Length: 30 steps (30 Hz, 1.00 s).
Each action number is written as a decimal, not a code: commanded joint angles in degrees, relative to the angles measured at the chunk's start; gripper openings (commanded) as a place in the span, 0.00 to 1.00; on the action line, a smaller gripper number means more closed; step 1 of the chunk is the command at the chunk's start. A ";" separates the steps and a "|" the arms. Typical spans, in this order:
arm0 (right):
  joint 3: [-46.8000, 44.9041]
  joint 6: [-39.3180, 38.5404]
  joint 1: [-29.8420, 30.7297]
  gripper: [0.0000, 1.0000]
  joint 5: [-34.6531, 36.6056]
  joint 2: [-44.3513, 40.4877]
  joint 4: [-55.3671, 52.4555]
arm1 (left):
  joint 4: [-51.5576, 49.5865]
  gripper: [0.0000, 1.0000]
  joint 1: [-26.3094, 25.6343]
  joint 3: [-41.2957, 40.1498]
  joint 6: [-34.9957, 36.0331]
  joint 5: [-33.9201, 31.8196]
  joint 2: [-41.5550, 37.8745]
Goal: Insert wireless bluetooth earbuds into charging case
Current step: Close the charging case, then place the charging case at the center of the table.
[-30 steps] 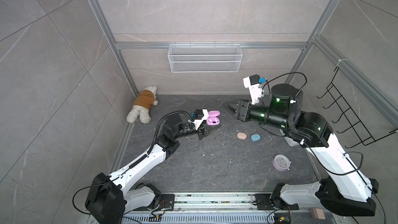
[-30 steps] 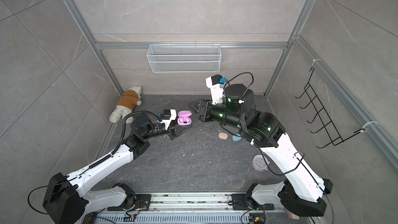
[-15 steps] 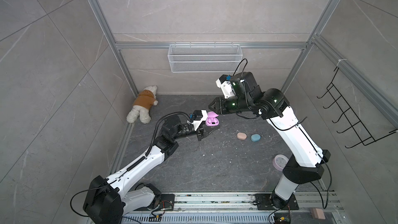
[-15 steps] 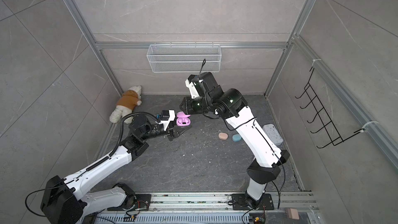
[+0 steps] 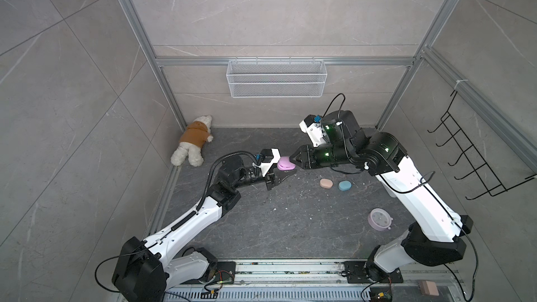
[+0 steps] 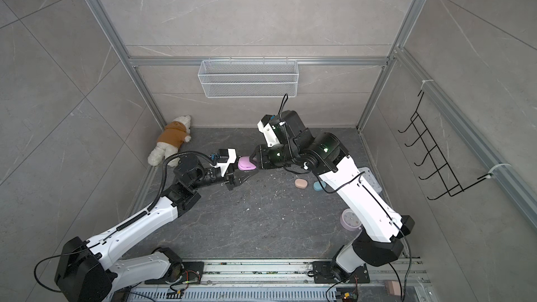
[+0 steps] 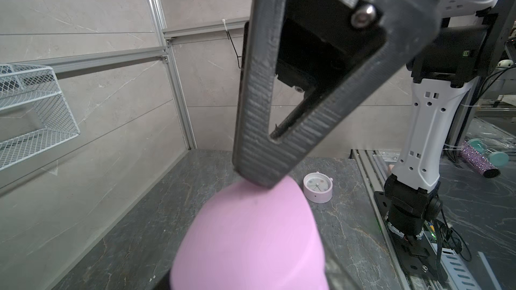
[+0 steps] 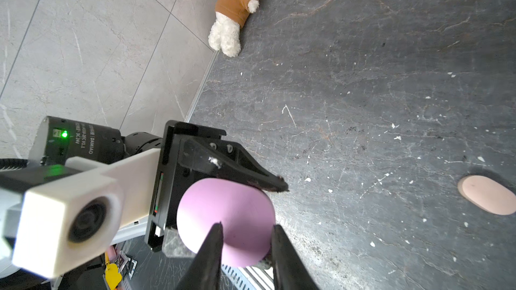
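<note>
Dark stone desk (image 5: 290,222), walled on three sides, strewn with white crumbs (image 8: 395,126). Item 1: lilac charging case (image 5: 285,164), oval, lid shut, contents hidden; clamped in the left hand (image 5: 281,170), one finger on its back side and one on its front side, toward the back edge and left of the middle. Item 2: right hand (image 5: 294,163), reaching in from the right, meets the free end of the same case; its fingers (image 8: 212,249) stand a little apart with lilac showing between them and their tips against the shell; whether they pinch it cannot be told. Item 3: peach case (image 5: 326,183), shut, lying flat on the desk right of the middle. Item 4: light blue case (image 5: 344,185), shut, just beside the peach one on its right, not touching it. Earbuds: none can be made out in any view; with all three cases closed, what they hold is hidden. Item 5: lilac round clock (image 5: 379,219), face up, toward the right edge and nearer the front. Item 6: plush bear (image 5: 193,140) in a brown hoodie, lying in the back left corner. Item 7: white wire basket (image 5: 276,82), hung on the back wall above the desk; its contents cannot be told through the mesh. Item 8: black wire hook rack (image 5: 476,158) on the right wall.
</note>
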 commanded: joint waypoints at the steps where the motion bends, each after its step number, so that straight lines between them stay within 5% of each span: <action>1: -0.44 0.28 0.98 0.32 -1.14 -0.37 1.24 | 1.33 0.13 -0.30 0.94 1.67 -0.17 -0.49; 7: 2.13 -1.01 1.62 0.36 -0.67 2.22 -2.46 | 0.73 0.13 -0.27 1.13 1.97 0.10 -0.59; 11: 3.24 -0.36 1.56 0.57 1.73 1.29 -1.19 | -1.02 0.13 -0.27 1.17 2.89 0.29 -0.24; 16: 3.29 -0.32 1.57 0.70 0.56 2.89 -1.94 | -0.72 0.13 -0.28 0.87 2.74 0.49 -0.49; 24: 2.52 -1.17 1.56 0.78 -1.67 5.02 -1.13 | -1.12 0.13 -0.29 1.32 2.66 0.96 -0.76; 30: 1.47 -1.19 1.55 0.72 -2.11 5.22 -0.16 | -1.57 0.13 -0.27 1.25 2.66 1.32 -0.62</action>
